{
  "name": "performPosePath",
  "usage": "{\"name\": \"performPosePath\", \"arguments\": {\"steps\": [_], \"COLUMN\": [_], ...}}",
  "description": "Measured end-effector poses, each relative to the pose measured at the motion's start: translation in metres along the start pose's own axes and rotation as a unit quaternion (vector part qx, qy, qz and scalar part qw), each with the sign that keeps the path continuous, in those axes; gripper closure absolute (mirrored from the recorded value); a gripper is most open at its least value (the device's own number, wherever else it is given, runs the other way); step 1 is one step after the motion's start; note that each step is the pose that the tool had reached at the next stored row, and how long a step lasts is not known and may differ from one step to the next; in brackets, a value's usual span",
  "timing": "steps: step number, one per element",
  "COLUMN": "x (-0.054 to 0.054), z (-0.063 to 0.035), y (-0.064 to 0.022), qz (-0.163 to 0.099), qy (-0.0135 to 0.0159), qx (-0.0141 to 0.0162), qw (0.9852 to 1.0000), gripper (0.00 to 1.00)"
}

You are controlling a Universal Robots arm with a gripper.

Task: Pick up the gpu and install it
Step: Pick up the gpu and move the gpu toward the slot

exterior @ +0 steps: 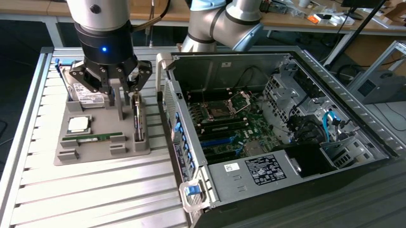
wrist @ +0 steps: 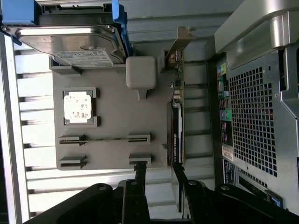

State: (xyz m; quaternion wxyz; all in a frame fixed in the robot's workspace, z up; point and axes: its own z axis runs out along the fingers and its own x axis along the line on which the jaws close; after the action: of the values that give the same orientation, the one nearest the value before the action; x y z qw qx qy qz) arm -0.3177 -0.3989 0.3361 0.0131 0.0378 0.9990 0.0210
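Note:
The gpu stands on edge in a slot along the grey parts tray, on the side nearest the computer case. In the wrist view the gpu is a thin dark card with a silver bracket at its far end. My gripper hangs above the tray's front end, in front of the grey post and by the card's front part. It is open and holds nothing. In the wrist view the gripper has one black finger over the tray, and the other is in line with the card's edge.
The tray also holds a hard drive in blue rails, a processor chip and a green memory stick. The open computer case lies at the exterior view's right, its motherboard exposed. The table top is slatted metal.

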Motion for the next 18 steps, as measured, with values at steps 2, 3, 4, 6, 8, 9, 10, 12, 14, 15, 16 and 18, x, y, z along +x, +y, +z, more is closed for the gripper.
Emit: {"name": "performPosePath", "arguments": {"steps": [2,3,4,6,8,9,10,12,14,15,16,18], "x": [-0.0007,-0.0011,-0.0015,-0.002,-0.0023,-0.0022,-0.0021,-0.0021,-0.002,-0.0019,-0.0019,-0.0018], "z": [0.0001,0.0001,0.0002,0.0002,0.0003,0.0004,0.0005,0.0006,0.0007,0.0008,0.0009,0.001], "y": [0.0003,0.0006,0.0009,0.0012,0.002,0.0025,0.003,0.0039,0.0053,0.0062,0.0066,0.0072], "qz": [0.0,0.0,0.0,0.0,0.0,0.0,0.0,0.0,0.0,0.0,0.0,0.0], "qy": [0.0,0.0,0.0,0.0,0.0,0.0001,0.0,0.0,0.0,0.0,0.0,0.0], "qx": [0.0,0.0,0.0,0.0,0.0,0.0001,0.0,0.0,0.0,0.0,0.0,0.0], "qw": [1.0,1.0,1.0,1.0,1.0,1.0,1.0,1.0,1.0,1.0,1.0,1.0], "gripper": [0.64,0.64,0.64,0.64,0.64,0.64,0.64,0.64,0.64,0.64,0.64,0.64]}}
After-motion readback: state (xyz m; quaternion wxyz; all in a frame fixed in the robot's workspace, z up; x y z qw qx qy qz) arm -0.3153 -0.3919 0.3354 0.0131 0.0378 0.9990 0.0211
